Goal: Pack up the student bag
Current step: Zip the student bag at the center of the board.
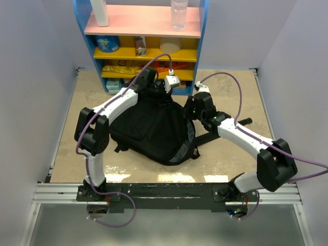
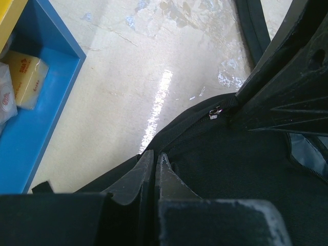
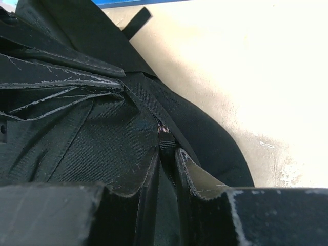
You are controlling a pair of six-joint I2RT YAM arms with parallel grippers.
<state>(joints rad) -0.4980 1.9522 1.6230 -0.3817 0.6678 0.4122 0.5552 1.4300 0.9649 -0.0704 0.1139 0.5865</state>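
Observation:
The student bag point(image 1: 148, 128), a large black fabric backpack, lies in the middle of the table with its top towards the shelf. My left gripper point(image 1: 165, 88) is at the bag's top edge; in the left wrist view its fingers point(image 2: 154, 164) are pressed together on the bag's rim fabric point(image 2: 225, 164). My right gripper point(image 1: 190, 110) is at the bag's upper right side. In the right wrist view point(image 3: 167, 154) it is part open around the black zipper pull point(image 3: 166, 145) on the bag's zip line. The zipper slider point(image 2: 215, 112) also shows in the left wrist view.
A blue shelf unit point(image 1: 146, 31) stands at the back, holding a clear bottle point(image 1: 179, 14), a white bottle point(image 1: 100, 11), cans and packets. Its blue base point(image 2: 46, 118) is just behind my left gripper. A black strap point(image 1: 215, 137) trails right of the bag. White walls enclose the table.

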